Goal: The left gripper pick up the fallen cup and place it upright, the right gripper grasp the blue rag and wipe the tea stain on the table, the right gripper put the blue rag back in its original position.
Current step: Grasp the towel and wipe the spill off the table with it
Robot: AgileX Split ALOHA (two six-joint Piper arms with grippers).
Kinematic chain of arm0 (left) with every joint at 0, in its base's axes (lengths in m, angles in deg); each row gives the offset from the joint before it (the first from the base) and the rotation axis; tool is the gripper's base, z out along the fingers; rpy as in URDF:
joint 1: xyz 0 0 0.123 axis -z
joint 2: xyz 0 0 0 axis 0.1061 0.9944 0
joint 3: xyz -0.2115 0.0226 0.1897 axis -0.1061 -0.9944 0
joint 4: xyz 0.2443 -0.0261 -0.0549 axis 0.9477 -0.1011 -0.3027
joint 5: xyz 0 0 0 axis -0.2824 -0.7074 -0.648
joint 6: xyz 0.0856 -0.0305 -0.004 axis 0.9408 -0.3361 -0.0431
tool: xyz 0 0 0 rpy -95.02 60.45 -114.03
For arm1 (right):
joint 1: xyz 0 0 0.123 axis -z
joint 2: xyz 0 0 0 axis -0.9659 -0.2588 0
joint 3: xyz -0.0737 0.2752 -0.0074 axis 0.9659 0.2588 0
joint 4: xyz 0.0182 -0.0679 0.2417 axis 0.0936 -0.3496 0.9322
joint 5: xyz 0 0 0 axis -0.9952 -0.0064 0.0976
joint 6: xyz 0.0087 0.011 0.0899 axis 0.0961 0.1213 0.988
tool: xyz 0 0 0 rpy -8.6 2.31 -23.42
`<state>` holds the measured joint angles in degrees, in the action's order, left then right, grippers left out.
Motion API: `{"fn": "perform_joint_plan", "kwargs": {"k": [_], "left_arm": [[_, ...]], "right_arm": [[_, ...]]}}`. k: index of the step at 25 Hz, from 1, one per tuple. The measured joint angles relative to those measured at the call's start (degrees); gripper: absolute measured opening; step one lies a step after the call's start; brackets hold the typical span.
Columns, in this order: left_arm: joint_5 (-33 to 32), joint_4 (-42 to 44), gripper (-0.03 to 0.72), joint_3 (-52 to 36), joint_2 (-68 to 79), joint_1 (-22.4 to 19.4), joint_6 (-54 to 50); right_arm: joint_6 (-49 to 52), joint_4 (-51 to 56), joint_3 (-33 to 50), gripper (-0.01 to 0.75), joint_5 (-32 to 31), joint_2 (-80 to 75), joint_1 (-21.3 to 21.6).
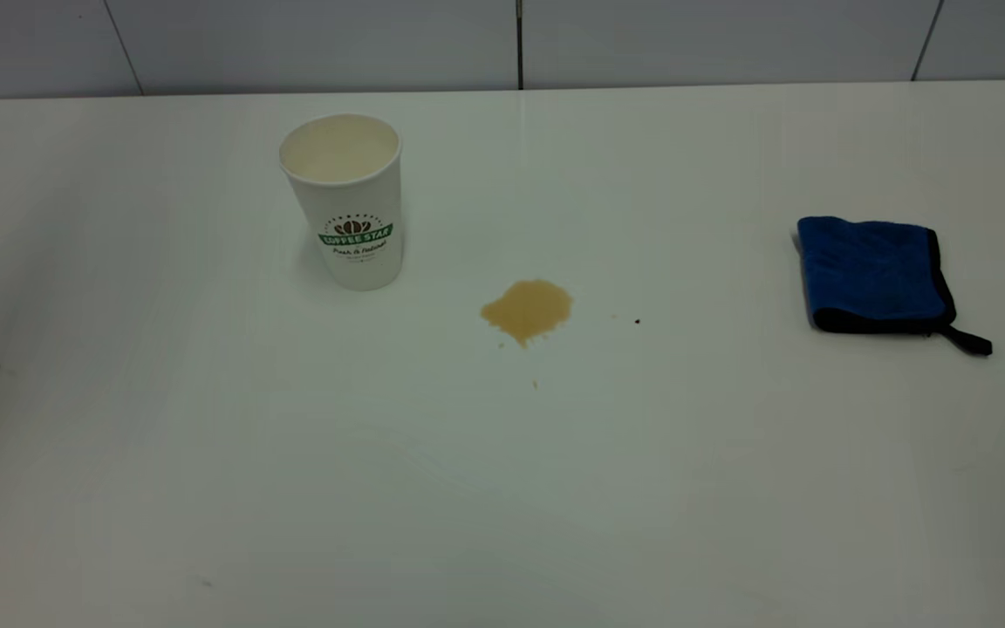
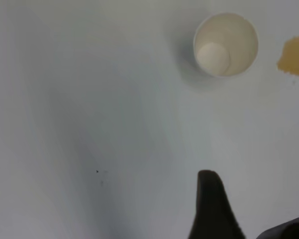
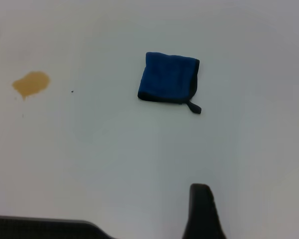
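One cup (image 1: 346, 202) stands upright on the bench (image 1: 206, 453), left of one tea stain (image 1: 527, 310); one blue rag (image 1: 874, 275) (folded) lies well right. Both jaws are wide open.

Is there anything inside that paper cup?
The cup stands upright and looks empty: the left wrist view shows its cream wall and bare round bottom. What lies under it on the table is covered.

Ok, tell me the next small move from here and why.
Probably bring the right gripper over the blue rag to grasp it. The cup already stands upright, while the tea stain is still on the table and the rag lies untouched at the right.
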<state>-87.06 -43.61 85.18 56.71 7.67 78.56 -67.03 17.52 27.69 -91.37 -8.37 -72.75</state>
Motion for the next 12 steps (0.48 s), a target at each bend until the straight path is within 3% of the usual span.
{"fn": "perform_joint_plan", "kwargs": {"k": [12], "left_arm": [[0.0,0.0,0.312,-21.37,-25.28,0.0,-2.58]], "right_arm": [[0.0,0.0,0.0,0.563,0.0,0.0,0.0]]}}
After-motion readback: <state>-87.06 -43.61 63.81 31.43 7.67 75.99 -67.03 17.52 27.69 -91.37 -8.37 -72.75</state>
